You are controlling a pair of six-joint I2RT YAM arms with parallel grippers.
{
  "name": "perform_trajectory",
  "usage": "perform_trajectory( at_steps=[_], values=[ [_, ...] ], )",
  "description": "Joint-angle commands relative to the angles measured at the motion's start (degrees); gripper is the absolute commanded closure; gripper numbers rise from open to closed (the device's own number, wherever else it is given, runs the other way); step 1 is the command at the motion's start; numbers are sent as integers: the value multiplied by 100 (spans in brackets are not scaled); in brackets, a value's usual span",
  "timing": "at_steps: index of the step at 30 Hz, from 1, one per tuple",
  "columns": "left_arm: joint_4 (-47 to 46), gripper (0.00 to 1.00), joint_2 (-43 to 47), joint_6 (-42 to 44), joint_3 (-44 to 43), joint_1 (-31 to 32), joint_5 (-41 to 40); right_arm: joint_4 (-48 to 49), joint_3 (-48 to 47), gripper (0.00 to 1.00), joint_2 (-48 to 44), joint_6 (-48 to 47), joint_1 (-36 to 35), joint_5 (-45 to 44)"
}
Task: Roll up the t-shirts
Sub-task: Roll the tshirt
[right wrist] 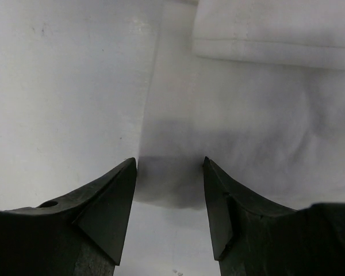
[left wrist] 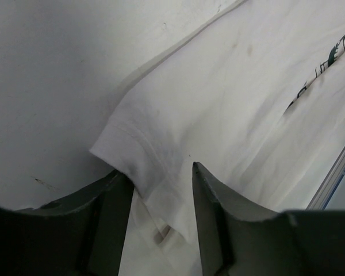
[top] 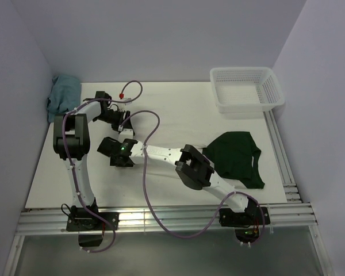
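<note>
Tee (left wrist: 218, 115) hem lies between the left jaws, not gripped; right jaws stand released over its flat part

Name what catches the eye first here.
The dark green t-shirt lies crumpled on the white table at the right, beside the right arm. A white mesh basket sits at the far right corner. In the left wrist view the left gripper stands open astride the hem of a white t-shirt.

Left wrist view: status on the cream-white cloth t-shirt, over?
Left gripper open, straddling hemmed corner of cream-white cloth t-shirt. Right gripper open, empty, above the cloth. Nothing blocking.
</note>
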State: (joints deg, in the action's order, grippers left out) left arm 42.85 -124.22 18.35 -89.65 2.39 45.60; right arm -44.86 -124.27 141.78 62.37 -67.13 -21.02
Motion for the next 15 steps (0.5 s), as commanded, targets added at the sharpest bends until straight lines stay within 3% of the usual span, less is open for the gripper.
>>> perform_trajectory(
  at_steps=[1,4,6,11,15],
  values=[
    [-277,51,135,-173,228,24,-245,-532,-185,42,210,74,-98,-113],
    [-452,61,197,-323,342,24,-341,-489,-229,49,263,-22,-151,-26],
    [-514,73,232,-419,421,24,-420,-471,-282,65,324,-75,-168,62],
    [-708,99,372,-595,597,-28,-622,-313,-344,83,378,-356,-221,352],
    [-848,100,653,-797,808,-125,-903,345,191,87,0,-708,-370,703]
  ],
)
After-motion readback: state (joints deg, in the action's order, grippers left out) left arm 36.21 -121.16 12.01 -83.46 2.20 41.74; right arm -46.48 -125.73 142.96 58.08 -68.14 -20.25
